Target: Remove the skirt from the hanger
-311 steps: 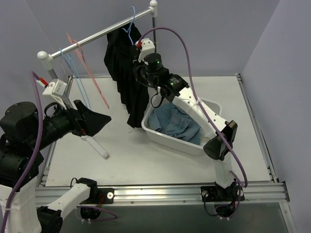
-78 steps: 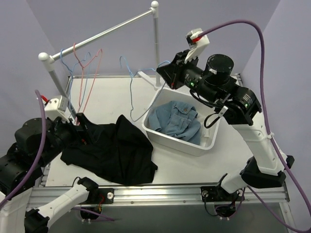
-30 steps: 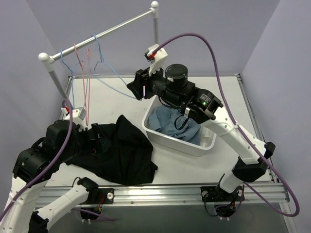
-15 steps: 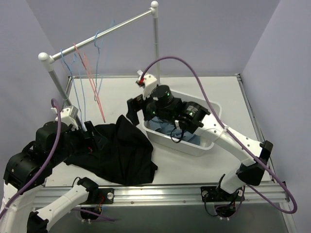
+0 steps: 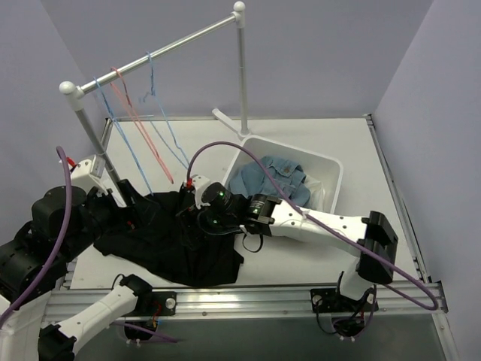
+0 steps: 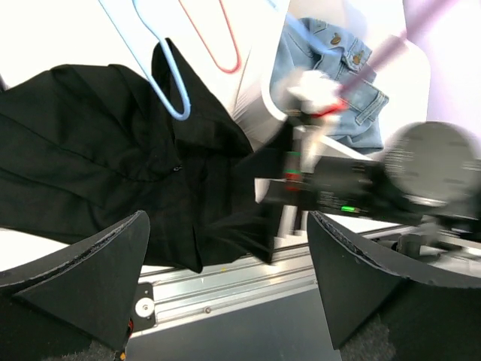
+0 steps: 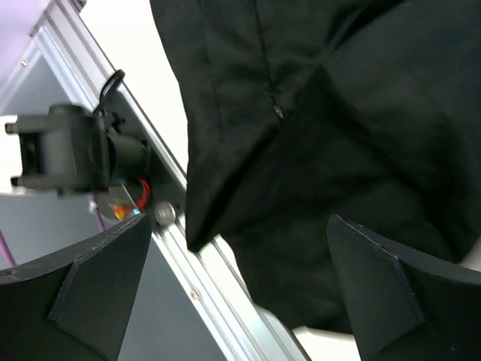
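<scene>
The black pleated skirt (image 5: pixel 169 244) lies spread flat on the table's near left, off the hanger. The light-blue hanger (image 5: pixel 167 128) hangs bare from the rail, and it shows in the left wrist view as the hanger (image 6: pixel 161 83) above the skirt (image 6: pixel 98 158). My right gripper (image 5: pixel 189 220) hovers low over the skirt's middle. It is open, with only the skirt (image 7: pixel 338 113) beneath my right gripper (image 7: pixel 233 301). At the skirt's left edge my left gripper (image 5: pixel 135 209) is open and holds nothing, as is plain where the left gripper (image 6: pixel 225 301) shows from the wrist.
The metal rail (image 5: pixel 165 49) also carries a second light-blue hanger (image 5: pixel 113 128) and a pink hanger (image 5: pixel 143 128). The white tub (image 5: pixel 327 169) with a blue denim garment (image 5: pixel 274 177) stands right of the skirt. An aluminium bar (image 5: pixel 248 297) runs along the near edge.
My right arm has swung down from near the rail to just above the skirt, and its gripper has opened. The light-blue hanger now hangs on the rail. The skirt has come down onto the table.
</scene>
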You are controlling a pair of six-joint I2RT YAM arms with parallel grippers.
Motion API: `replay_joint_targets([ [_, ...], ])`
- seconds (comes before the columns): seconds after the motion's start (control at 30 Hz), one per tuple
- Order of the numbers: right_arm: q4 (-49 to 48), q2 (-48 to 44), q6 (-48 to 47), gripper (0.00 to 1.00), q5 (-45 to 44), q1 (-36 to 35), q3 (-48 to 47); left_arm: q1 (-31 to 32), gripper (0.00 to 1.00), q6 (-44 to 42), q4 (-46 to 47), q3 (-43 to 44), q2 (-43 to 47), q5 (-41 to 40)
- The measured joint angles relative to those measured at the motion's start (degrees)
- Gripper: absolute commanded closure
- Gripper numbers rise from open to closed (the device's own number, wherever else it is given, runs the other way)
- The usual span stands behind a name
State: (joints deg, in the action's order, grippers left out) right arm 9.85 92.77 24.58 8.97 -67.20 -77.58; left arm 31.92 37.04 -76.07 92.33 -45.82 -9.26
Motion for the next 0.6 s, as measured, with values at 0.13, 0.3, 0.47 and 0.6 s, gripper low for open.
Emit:
replay_joint_targets([
  [0.13,-5.86,7.48,3.69,0.0,3.04,0.07,-0.02,0.0,0.06,0.02,-0.04,0.76,0.02,0.0],
  [0.3,-7.74,16.96,6.75,0.12,1.66,-0.09,-1.38,0.0,0.06,0.11,-0.24,1.05,0.33,-0.02],
  [0.47,-6.4,20.63,6.6,0.99,-3.32,-0.76,-3.61,0.0,0.06,0.57,-0.55,1.05,1.75,-0.39],
  [0.6,-5.66,18.8,6.49,1.0,-8.37,-2.1,-3.5,0.0,0.06,1.27,-0.66,1.03,2.75,-0.7],
])
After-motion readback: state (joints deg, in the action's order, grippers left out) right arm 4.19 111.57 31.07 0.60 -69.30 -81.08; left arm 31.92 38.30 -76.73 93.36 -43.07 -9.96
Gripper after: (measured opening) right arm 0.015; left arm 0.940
